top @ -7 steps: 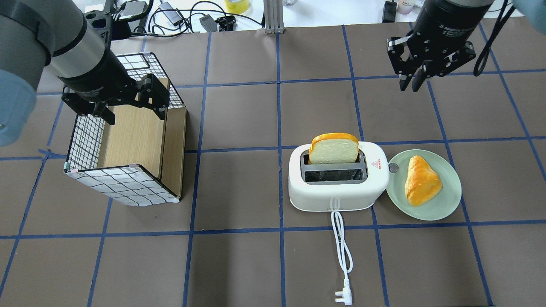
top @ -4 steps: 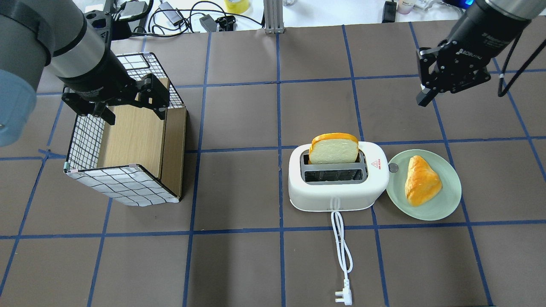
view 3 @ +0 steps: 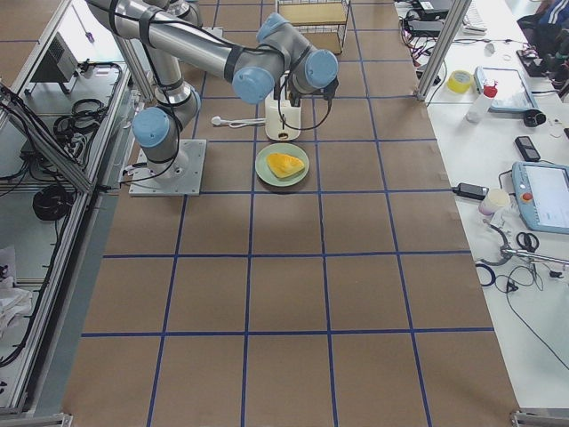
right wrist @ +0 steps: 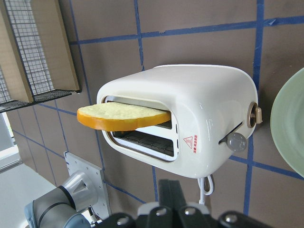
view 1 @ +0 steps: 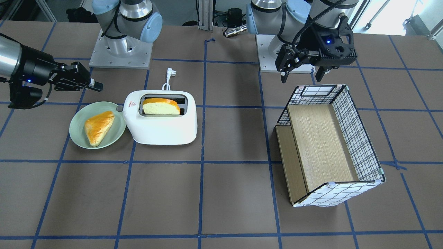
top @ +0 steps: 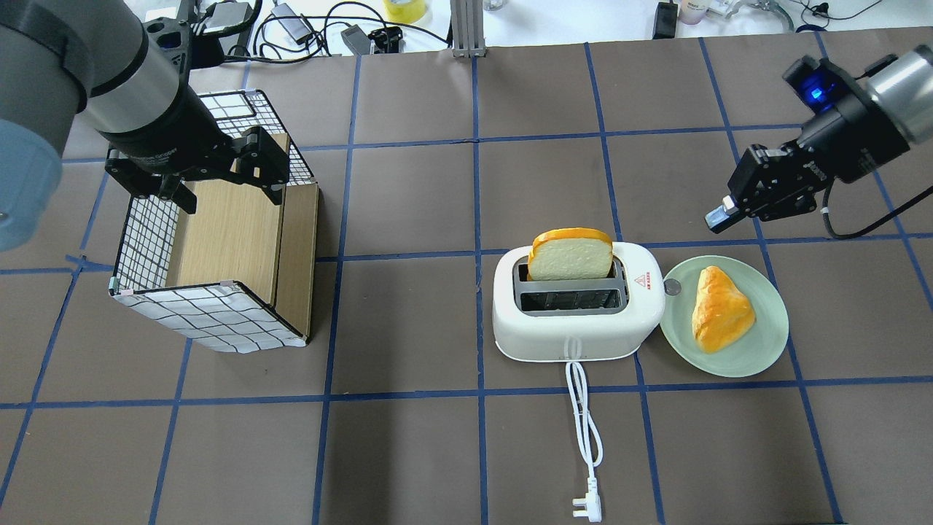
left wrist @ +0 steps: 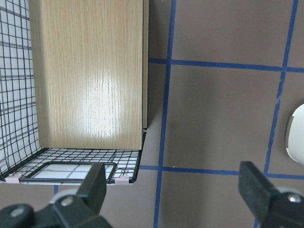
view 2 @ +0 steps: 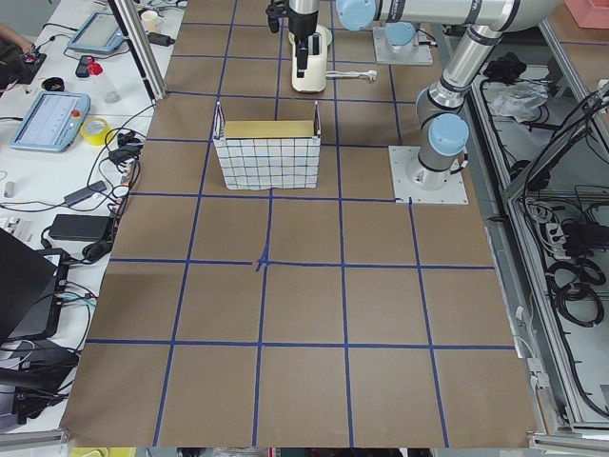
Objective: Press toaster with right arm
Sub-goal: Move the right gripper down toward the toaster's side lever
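The white toaster (top: 576, 328) stands mid-table with a bread slice (top: 571, 255) upright in its far slot. Its grey lever knob (top: 671, 288) is on the end facing the green plate. In the right wrist view the toaster (right wrist: 204, 104) and knob (right wrist: 236, 141) lie ahead of the gripper. My right gripper (top: 718, 217) is shut and empty. It points at the toaster's knob end from behind and to the right, apart from it; it also shows in the front view (view 1: 97, 85). My left gripper (top: 229, 193) is open and empty above the wire basket.
A green plate (top: 765, 350) with a pastry (top: 720, 308) touches the toaster's knob end. The toaster's white cord and plug (top: 589, 508) trail toward the robot. A wire basket with wooden shelves (top: 211, 321) lies on the left. Cables and gear line the table's far edge.
My right gripper has swung from the back of the table down and toward the toaster's knob end, tilting to point at it. The left arm, toaster and plate have not moved.
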Controlling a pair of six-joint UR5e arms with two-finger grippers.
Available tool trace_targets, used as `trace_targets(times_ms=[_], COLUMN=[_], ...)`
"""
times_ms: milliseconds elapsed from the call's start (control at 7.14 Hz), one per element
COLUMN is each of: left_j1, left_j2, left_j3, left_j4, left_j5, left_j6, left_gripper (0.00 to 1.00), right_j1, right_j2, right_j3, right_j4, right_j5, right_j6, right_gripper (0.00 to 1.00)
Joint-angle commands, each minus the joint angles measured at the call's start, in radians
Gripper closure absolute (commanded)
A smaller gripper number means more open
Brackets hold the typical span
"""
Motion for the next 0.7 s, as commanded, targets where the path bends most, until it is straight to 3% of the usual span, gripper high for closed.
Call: trace_targets(times_ms=[0, 560], left_j1=[0.000, 0.000], left_j2=[0.000, 0.000], left_j3=[0.000, 0.000], left_j4=[0.000, 0.000], left_j5=[0.000, -0.002], left_j6=[0.000, 0.000], left_gripper=[0.00, 0.00], right_j1=[-0.074, -0.076], right_j2=[0.037, 0.088], right_j3=[0.096, 0.208], right_j4=[-0.001, -0.123], right_j5=[0.098, 0.140], right_j6=[-0.181, -0.251], right_gripper=[1.00, 1.00])
